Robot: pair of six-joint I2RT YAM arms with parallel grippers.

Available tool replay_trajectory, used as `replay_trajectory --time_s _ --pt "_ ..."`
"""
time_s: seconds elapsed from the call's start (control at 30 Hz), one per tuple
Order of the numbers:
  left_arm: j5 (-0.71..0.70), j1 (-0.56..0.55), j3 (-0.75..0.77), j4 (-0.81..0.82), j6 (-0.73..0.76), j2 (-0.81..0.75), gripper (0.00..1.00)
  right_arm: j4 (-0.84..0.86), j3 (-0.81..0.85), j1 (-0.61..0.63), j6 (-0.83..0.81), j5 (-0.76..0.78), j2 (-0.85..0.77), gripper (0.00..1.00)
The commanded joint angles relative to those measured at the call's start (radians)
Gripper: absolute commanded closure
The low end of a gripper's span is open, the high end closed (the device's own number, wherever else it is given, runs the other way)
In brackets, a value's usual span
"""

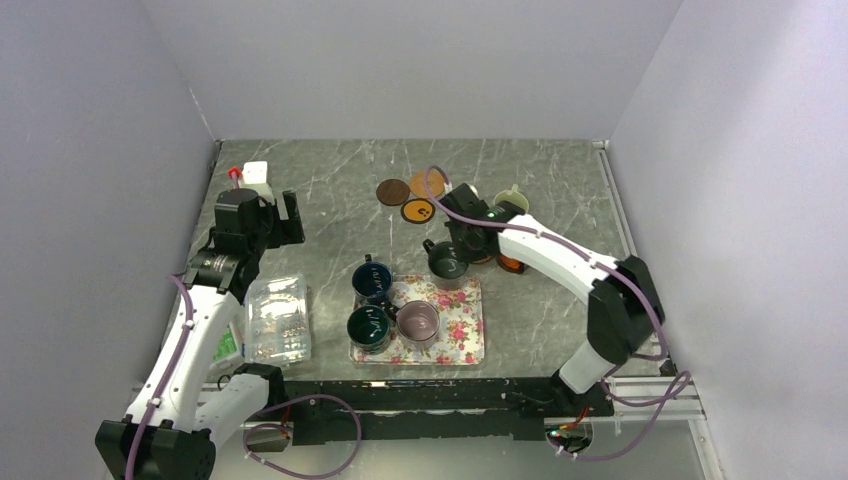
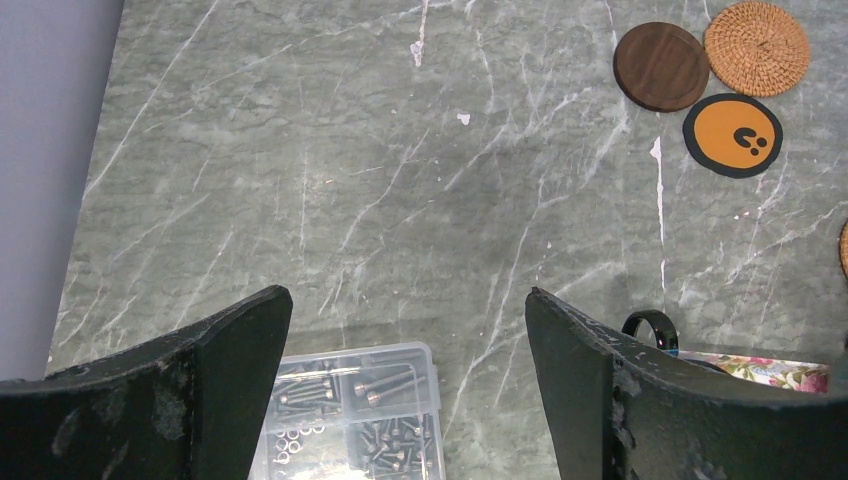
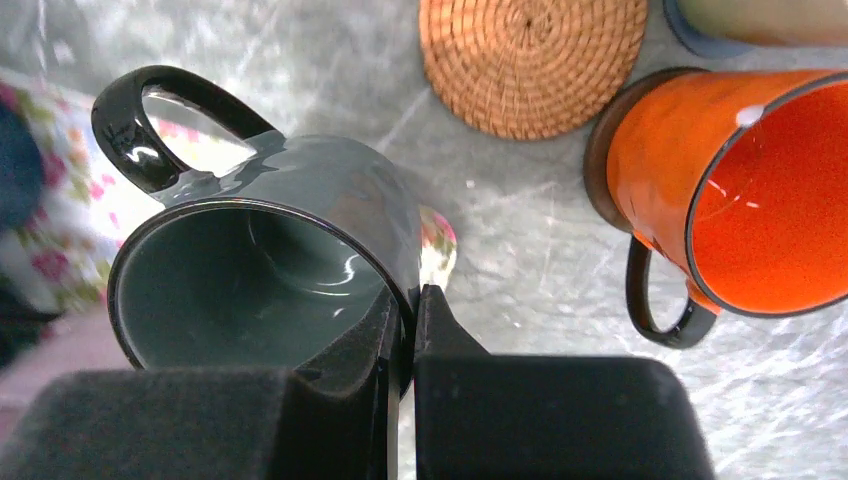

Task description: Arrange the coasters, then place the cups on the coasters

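The right gripper (image 3: pixel 412 300) is clenched on the rim of a dark green mug (image 3: pixel 260 270) at the far edge of the floral tray (image 1: pixel 470 345), while the left gripper (image 2: pixel 408 330) hangs released.

The left end effector (image 2: pixel 405 300) hangs over a grey-green marbled desk (image 2: pixel 350 150), its two dark fingers (image 2: pixel 230 380) spread wide. Between them lies a clear plastic box (image 2: pixel 360 410) of screws. At the far right a dark brown wooden coaster (image 2: pixel 661 66), a tan woven coaster (image 2: pixel 757 47) and a black coaster (image 2: pixel 733 135) with an orange face cluster together. A glossy black cup handle (image 2: pixel 650 325) and a floral tray (image 2: pixel 780 370) show just beside the right finger.
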Motion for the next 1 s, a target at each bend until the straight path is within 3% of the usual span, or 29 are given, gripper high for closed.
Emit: replay_trajectory --time_s 0.0,0.4,0.53,0.77,0.87,0.97 --pt "0.01 -0.004 0.012 0.011 -0.004 -0.003 0.06 0.058 -0.097 -0.001 -0.246 -0.163 -0.148 1.0" --pt "0.019 -0.004 0.01 0.013 -0.007 0.01 0.06 0.106 -0.194 -0.001 -0.326 -0.197 -0.166 1.0" --pt "0.019 -0.004 0.01 0.013 -0.005 0.01 0.06 0.155 -0.217 -0.001 -0.314 -0.16 -0.184 0.67" --pt "0.016 -0.003 0.01 0.011 -0.005 0.012 0.06 0.16 -0.205 0.0 -0.187 -0.1 -0.295 0.42" --pt "0.013 -0.004 0.011 0.01 -0.005 0.013 0.06 0.135 -0.199 -0.001 -0.02 -0.046 -0.345 0.34" --pt "0.015 -0.004 0.012 0.009 -0.006 0.013 0.06 -0.026 -0.164 0.003 0.235 0.067 -0.354 0.32"
